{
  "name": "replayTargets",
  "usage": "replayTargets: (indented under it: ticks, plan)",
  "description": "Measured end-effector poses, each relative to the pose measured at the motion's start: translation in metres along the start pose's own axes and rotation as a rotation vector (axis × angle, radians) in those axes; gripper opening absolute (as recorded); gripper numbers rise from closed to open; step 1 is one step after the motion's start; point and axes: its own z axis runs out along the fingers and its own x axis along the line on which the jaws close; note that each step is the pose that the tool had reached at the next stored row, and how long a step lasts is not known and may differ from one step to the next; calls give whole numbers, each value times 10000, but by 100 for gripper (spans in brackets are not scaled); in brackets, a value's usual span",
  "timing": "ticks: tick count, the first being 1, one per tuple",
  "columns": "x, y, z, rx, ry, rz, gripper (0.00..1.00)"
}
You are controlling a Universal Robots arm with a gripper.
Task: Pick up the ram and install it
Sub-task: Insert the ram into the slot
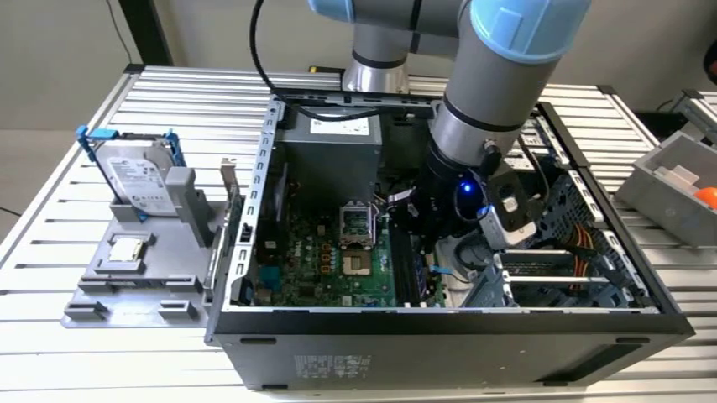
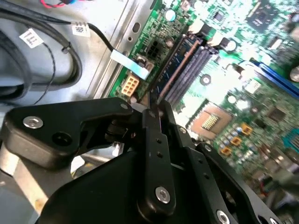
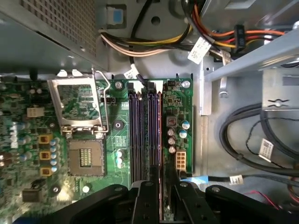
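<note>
Exterior view: I've got the arm [image 1: 493,92] reaching down into the open PC case [image 1: 448,323], claw [image 1: 412,220] low over the motherboard [image 1: 319,260], right at the memory slots. On the exterior view's left, well apart from the claw and outside the case, a grey holder [image 1: 146,277] carries the upright hard drive [image 1: 140,180] w/ blue frame and the small square processor chip [image 1: 127,249].

In the second wrist view the claw [image 2: 154,111] is open, fingers [image 2: 152,126] around the near end of the ram [image 2: 175,63]. The stick runs straight away from the fingertips, standing on edge in the slot nearest the board's edge, w/ the other dark slots [image 2: 194,70] just beside it. A white connector [image 2: 129,85] sits near the claw tip, on the side twd the case wall.

In the first wrist view the claw [image 3: 161,184] sits open around the same ram [image 3: 161,135], lined up along the slot row [image 3: 142,135]. The open CPU socket [image 3: 85,156] w/ raised metal frame [image 3: 79,105] lies further off, beyond the slots. I can't tell if the stick is fully seated.
</note>
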Motion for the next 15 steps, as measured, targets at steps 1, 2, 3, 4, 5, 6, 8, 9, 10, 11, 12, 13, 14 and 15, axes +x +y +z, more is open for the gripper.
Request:
replayTargets:
  ticks: [1, 2, 3, 4, 5, 6, 8, 9, 10, 11, 12, 13, 14, 15]
  plan:
    - [2, -1, -45, -2, 3, 0, 100]
    - [3, -1, -69, -7, 4, -1, 100]
    - [3, -1, -72, -18, 3, -3, 100]
    - [3, -2, -72, -18, 4, -6, 100]
    - [3, -1, -72, -17, 4, -11, 100]
    - [3, -2, -72, -18, 4, -15, 100]
    - [3, -3, -73, -14, 4, -24, 0]
    - [3, -3, -73, -14, 4, -29, 0]
    - [3, -3, -73, -14, 4, -34, 0]
    - [3, -2, -72, -15, 4, -38, 0]
    - [3, -3, -73, -14, 4, -43, 0]
    - [3, -3, -73, -13, 4, -48, 0]
    - [3, -3, -73, -13, 3, -52, 0]
    - [3, -3, -73, -13, 4, -56, 0]
